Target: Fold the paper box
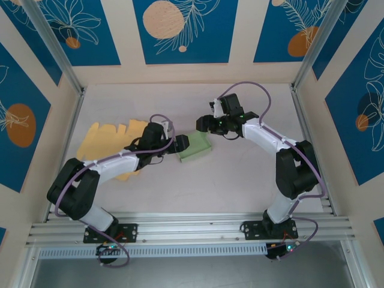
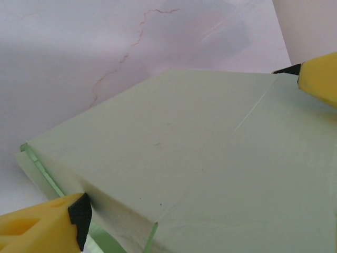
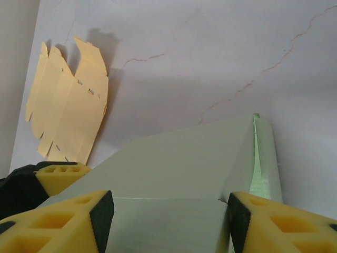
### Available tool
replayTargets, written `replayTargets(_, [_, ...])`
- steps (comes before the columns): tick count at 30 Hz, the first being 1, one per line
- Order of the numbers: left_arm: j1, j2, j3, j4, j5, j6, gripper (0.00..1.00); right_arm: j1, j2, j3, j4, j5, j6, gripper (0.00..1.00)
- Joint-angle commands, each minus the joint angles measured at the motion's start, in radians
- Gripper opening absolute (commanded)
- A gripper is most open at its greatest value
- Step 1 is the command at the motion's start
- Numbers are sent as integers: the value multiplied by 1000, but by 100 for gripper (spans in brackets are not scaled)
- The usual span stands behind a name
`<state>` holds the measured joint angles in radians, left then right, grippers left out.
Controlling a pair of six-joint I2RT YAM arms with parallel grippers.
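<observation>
Centrally on the desk (image 1: 240,180) in the top view lies the green paper box (image 1: 197,149), partly folded and flat-lidded, and both arms reach it. The left pincer (image 1: 182,144) meets it from the frame's left, the right pincer (image 1: 201,124) from its upper edge. In the left wrist view the left pincer (image 2: 183,141) stands wide apart astride the box (image 2: 221,174), tips at opposite edges, and a crease runs from bottom centre to upper right. In the right wrist view the right pincer (image 3: 169,211) is also apart, flanking the nearest panel of the box (image 3: 179,163). I cannot tell whether either one presses. Neither arm looks nearer. A flat yellow blank (image 1: 111,141) lies well apart, left of centre
</observation>
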<state>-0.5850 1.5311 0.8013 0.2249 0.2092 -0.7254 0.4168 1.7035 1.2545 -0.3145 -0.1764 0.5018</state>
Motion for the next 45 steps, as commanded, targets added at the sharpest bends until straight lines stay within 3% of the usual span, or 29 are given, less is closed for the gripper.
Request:
replayTargets(1, [-10,0,-19,70,15,-12,82,6,-28,-24,2,-22,32,60])
replayTargets(13, [-23,-14,-126,154,79,23,87,5,-50,-133,6,76,32,55])
replayTargets(23, [-27,-125,-222,99,24,35,92,15,-41,-229,65,141,38,55])
replayTargets(26, [-27,-190,-235,35,-24,39,94,23,-36,-234,68,162,30,55])
replayTargets(30, [-27,-251,-150,-189,-120,132,94,37,-27,-231,53,196,18,55])
replayTargets(34, [-25,-200,-7,-367,-201,253,92,45,-14,-239,49,218,12,55])
replayTargets(38, [-2,-91,83,-399,-226,312,77,49,-10,-241,48,219,10,56])
replayTargets(45, [65,116,210,-382,-152,340,74,49,1,-243,40,232,6,63])
